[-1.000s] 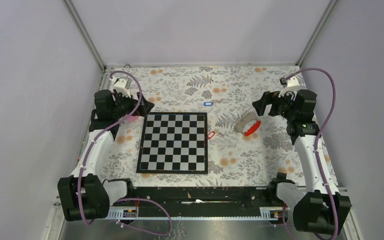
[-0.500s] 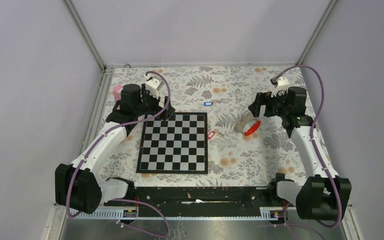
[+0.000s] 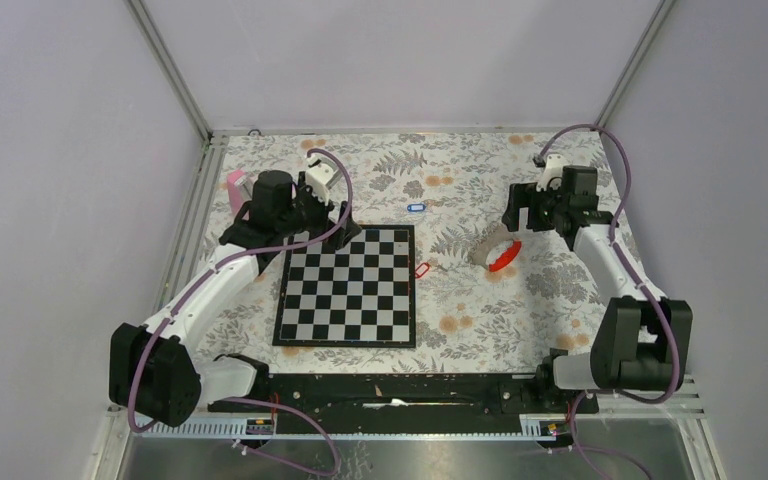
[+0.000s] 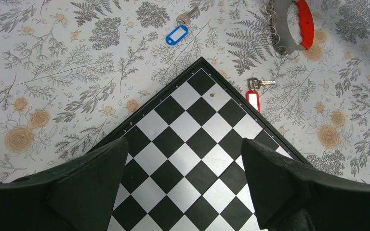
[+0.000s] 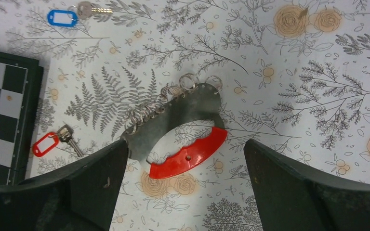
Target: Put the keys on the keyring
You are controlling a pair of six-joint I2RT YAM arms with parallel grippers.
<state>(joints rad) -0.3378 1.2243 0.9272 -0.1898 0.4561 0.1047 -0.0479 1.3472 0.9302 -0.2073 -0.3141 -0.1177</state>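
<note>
— Surface?
— Floral table (image 3: 460, 160), plain walls (image 3: 410, 60), chessboard (image 3: 348, 285) in the middle.
— Keys?
— Blue key (image 3: 416, 208) lies crosswise beyond the board. Red key (image 3: 422, 270) is at its right edge. Keyring (image 3: 500, 252) lies diagonal, farther right.
— Jaws?
— Left gripper (image 4: 183, 144) and right gripper (image 5: 185, 144) both gape, empty.

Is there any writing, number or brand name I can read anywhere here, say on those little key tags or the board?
None can be read. The blue tag and the red tag show blank windows; the chessboard bears no letters or numbers; the keyring shows no print.
</note>
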